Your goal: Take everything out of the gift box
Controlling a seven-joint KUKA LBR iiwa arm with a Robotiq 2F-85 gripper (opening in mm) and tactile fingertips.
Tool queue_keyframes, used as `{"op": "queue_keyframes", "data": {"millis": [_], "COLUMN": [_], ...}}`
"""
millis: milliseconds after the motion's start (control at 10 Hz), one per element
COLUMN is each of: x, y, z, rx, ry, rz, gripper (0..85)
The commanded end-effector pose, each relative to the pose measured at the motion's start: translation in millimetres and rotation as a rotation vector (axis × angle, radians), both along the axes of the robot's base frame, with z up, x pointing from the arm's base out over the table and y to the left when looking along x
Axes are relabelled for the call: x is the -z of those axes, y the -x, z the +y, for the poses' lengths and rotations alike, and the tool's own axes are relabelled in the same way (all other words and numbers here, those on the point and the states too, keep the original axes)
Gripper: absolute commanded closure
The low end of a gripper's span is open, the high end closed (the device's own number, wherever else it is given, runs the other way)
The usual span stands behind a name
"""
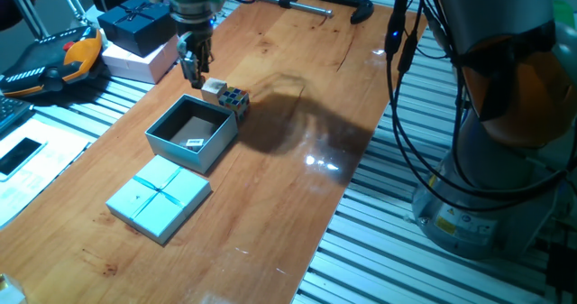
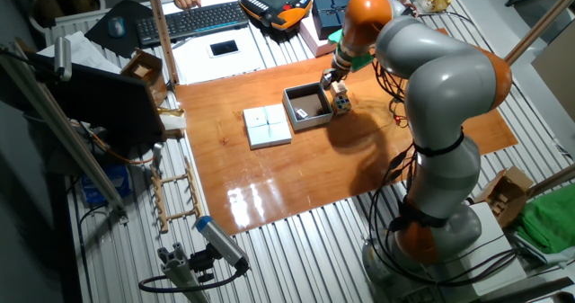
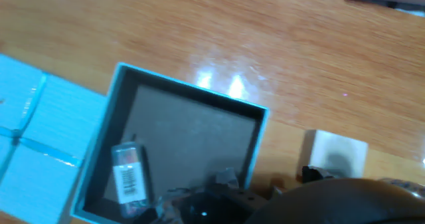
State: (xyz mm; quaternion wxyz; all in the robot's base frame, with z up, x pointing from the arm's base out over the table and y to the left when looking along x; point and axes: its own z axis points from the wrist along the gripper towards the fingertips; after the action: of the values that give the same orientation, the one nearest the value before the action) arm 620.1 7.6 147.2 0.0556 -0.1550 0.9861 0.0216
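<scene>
Just behind gift box (image 1: 191, 134): hand (image 1: 193, 69), grip state unclear, above tan block (image 1: 214, 89) w/ cube (image 1: 235, 100).

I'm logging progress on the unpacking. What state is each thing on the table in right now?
Gift box: open, upright, one small labelled item inside.
Lid: off, flat on the table beside the box, ribbon side up.
Tan block: out of the box, on the table.
Puzzle cube: out, next to the block.
Gripper: above the box's far edge, holding nothing visible; open or shut unclear.

open gift box (image 1: 191, 133); tan block (image 1: 214, 89), cube (image 1: 235, 100) outside.
</scene>
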Motion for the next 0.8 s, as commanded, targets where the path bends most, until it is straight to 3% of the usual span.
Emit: {"op": "queue_keyframes", "data": {"millis": [0, 300, 500, 700], "x": [3.5, 11.2, 9.6, 9.6], "y": [0.4, 0.2, 0.1, 1.8], "z": [4.6, 19.4, 31.0, 38.8], "rx": [0.001, -0.001, -0.016, -0.036], "ry": [-0.009, -0.012, 0.000, 0.010], "rz": [0.002, -0.006, 0.004, 0.013], "gripper": [30.7, 31.0, 33.0, 40.0]}}
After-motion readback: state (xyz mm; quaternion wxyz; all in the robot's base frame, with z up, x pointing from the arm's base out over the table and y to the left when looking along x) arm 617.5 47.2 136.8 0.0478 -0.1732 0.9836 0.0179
